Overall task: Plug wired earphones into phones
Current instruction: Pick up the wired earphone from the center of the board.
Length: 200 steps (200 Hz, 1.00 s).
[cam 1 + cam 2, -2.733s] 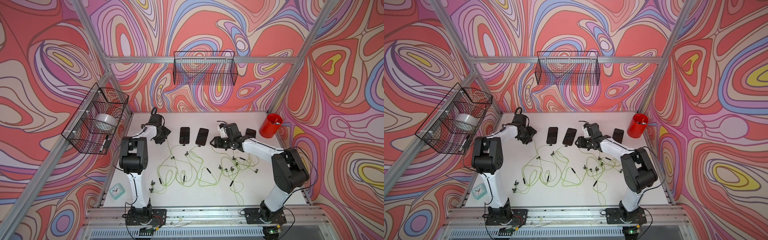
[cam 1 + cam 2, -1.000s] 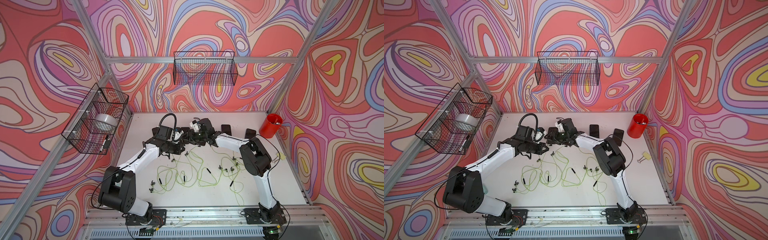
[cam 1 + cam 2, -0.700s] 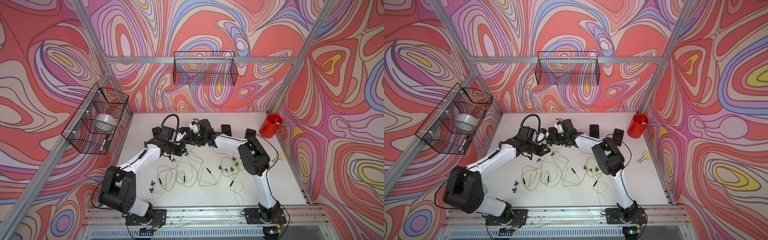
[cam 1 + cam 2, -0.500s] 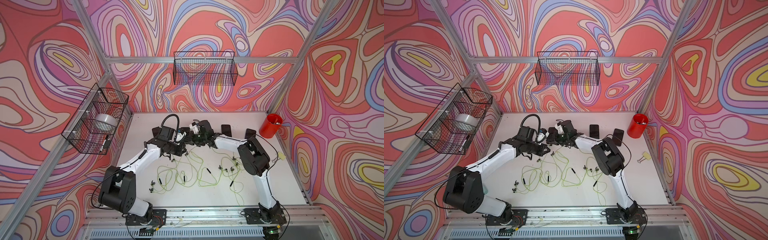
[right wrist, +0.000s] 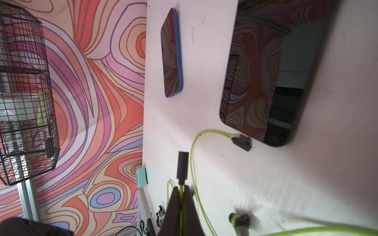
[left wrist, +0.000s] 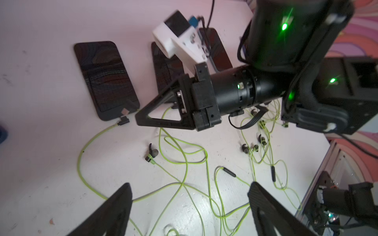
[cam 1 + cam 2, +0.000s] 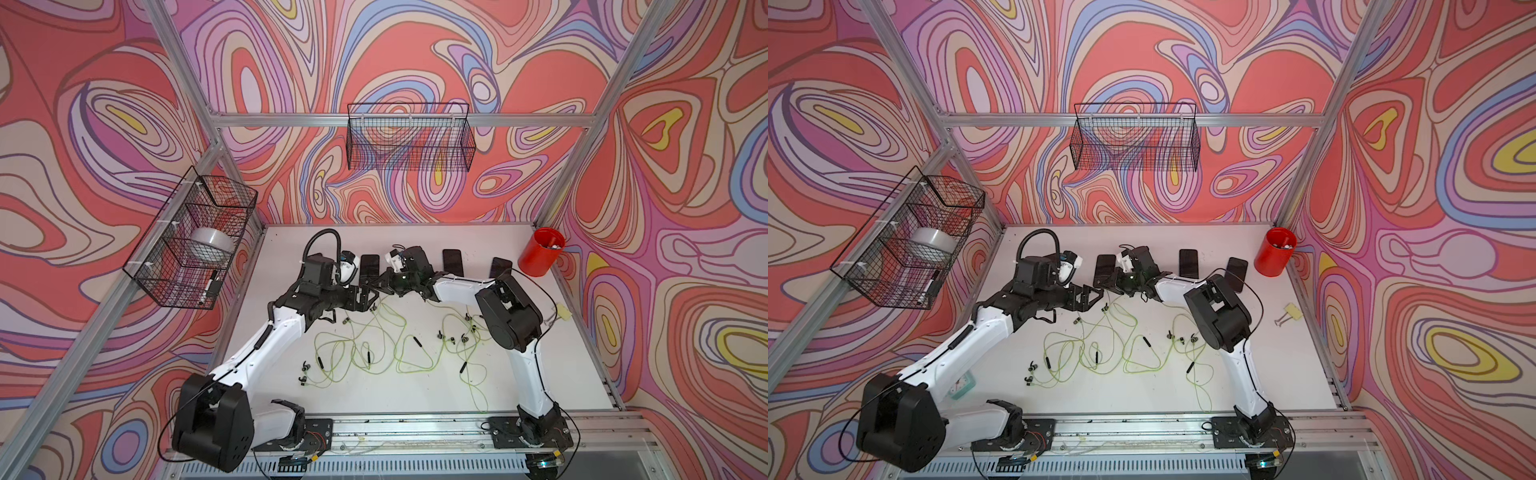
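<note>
Pinching: your right fingers (image 5: 172, 204) clamp an earphone cable (image 5: 181, 190)
Left fingers (image 6: 118, 204): wide apart, empty
Red cup (image 7: 536, 264): white bits (image 7: 554, 245)

Bright even light, glare on phones (image 5: 266, 81), blurred wrist views.

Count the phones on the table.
5. Both top views show three in the far row: cabled phone, middle phone, phone nearest the red cup. Wrist views add two that arms hide: blue-edged phone, half-covered phone.

Swirly pink walls (image 7: 104, 124), white tabletop (image 7: 557, 365)
</note>
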Tool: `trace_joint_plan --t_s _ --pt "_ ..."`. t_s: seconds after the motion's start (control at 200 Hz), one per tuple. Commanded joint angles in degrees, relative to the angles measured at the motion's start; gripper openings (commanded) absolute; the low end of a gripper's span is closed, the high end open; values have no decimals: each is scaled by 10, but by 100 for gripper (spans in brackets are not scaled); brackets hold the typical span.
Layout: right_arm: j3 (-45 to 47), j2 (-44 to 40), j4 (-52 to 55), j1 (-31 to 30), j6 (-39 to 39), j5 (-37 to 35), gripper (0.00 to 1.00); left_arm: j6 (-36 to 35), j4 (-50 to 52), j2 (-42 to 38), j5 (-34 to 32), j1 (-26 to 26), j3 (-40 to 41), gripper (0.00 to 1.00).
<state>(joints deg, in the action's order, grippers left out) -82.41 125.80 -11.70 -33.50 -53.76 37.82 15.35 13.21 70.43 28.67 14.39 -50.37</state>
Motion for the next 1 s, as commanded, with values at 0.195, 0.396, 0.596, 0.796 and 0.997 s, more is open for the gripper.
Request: trace_joint_plan --t_s 0.195,0.396,0.596,0.796,0.997 --pt "54 -35 -217 5 -80 31 0 447 -420 64 130 -114 103 67" --pt "73 -58 -234 5 -104 37 0 520 -633 172 170 -113 114 47" --pt "79 -73 -237 4 -114 43 0 572 -758 251 165 -112 114 47" --pt "62 -66 -247 -4 -123 51 0 585 -795 292 163 -99 108 47" --pt "48 -46 -264 -10 -139 53 0 591 -804 297 164 -90 103 39"
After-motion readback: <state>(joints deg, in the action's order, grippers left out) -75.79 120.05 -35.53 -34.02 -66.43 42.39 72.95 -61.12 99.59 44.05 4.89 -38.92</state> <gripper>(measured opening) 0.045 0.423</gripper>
